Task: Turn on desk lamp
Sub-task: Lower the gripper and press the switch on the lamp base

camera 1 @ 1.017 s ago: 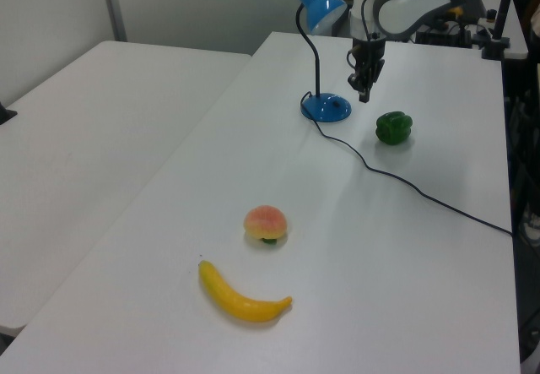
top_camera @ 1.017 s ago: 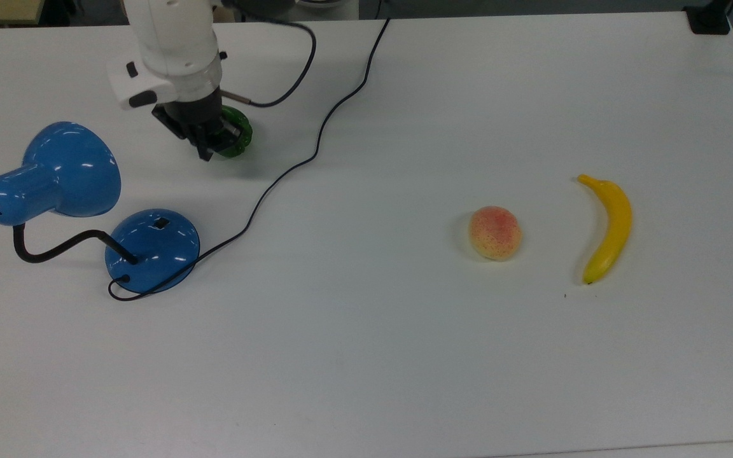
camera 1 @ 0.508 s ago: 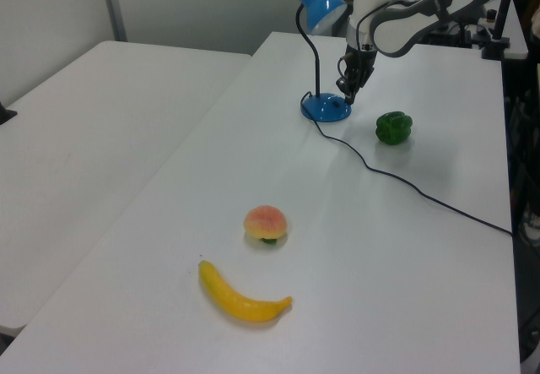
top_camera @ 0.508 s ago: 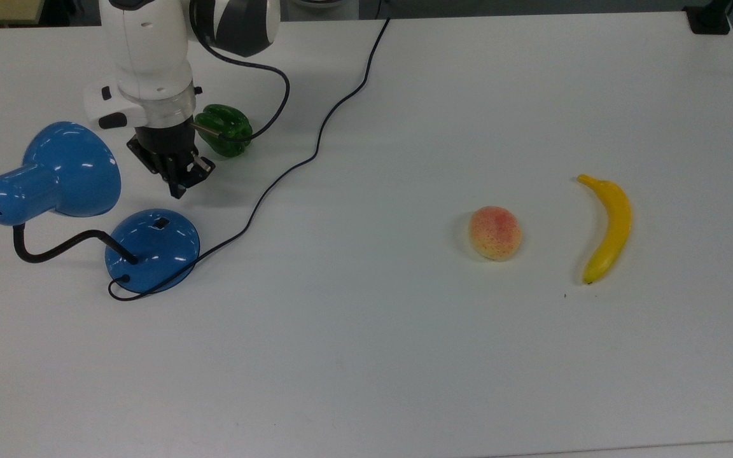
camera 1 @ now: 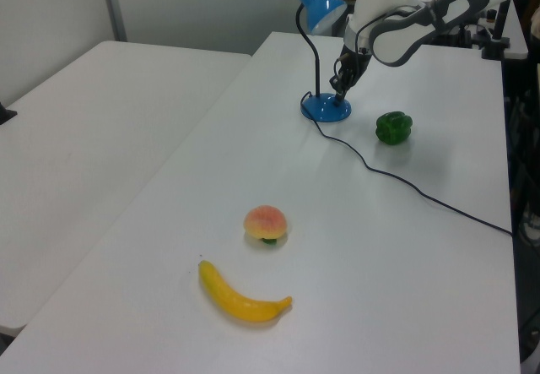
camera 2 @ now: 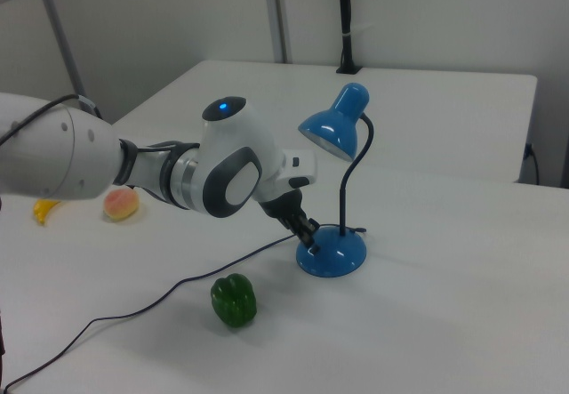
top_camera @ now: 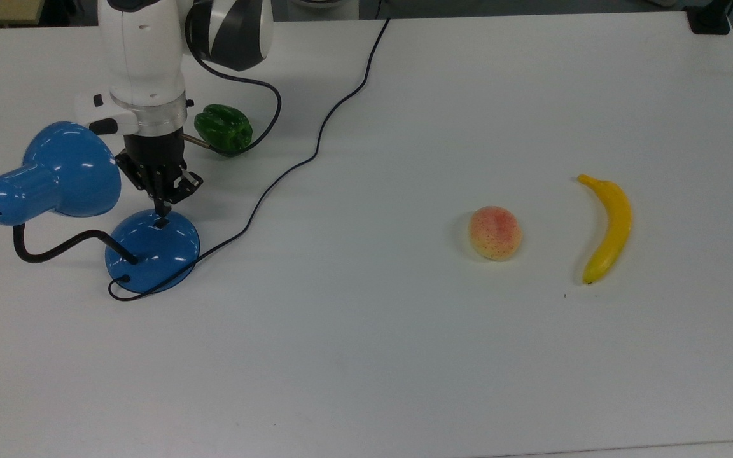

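Observation:
The desk lamp stands at the top view's left, with its domed blue base (top_camera: 152, 251), black gooseneck (top_camera: 55, 247) and blue shade (top_camera: 55, 172). A small black switch (top_camera: 161, 223) sits on the far part of the base. My gripper (top_camera: 161, 212) is shut with nothing in it, and its tips point down right at the switch. In the left view the gripper (camera 1: 340, 95) hangs over the base (camera 1: 326, 108), below the shade (camera 1: 319, 7). In the right view the gripper (camera 2: 311, 234) meets the base (camera 2: 331, 253) on its left side. No glow shows under the shade (camera 2: 333, 127).
A green pepper (top_camera: 223, 129) lies just behind the gripper. The lamp's black cord (top_camera: 315, 146) runs from the base across the table to its far edge. A peach (top_camera: 495, 233) and a banana (top_camera: 608, 229) lie at the top view's right.
My gripper has moved from above the green pepper toward the lamp and down, so its tips now reach the switch on the base. The lamp and the fruit have not moved.

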`<state>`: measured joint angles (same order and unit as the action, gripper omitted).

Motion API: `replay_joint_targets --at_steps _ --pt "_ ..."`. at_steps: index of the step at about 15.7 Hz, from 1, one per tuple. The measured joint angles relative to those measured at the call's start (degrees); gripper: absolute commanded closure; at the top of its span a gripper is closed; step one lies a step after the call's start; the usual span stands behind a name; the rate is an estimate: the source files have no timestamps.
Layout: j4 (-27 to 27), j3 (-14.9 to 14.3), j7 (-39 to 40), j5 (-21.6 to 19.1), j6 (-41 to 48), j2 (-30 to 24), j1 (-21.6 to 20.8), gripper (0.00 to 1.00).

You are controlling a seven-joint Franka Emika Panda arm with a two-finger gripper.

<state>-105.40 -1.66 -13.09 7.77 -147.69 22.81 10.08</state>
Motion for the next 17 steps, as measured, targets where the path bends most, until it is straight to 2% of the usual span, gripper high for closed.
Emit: replay_joint_targets --at_steps 4,17 --pt "0.0 0.0 0.0 0.3 -2.5 0.9 0.2 1.00" --pt "0.4 -0.1 0.0 1.0 -2.9 1.9 0.3 1.00"
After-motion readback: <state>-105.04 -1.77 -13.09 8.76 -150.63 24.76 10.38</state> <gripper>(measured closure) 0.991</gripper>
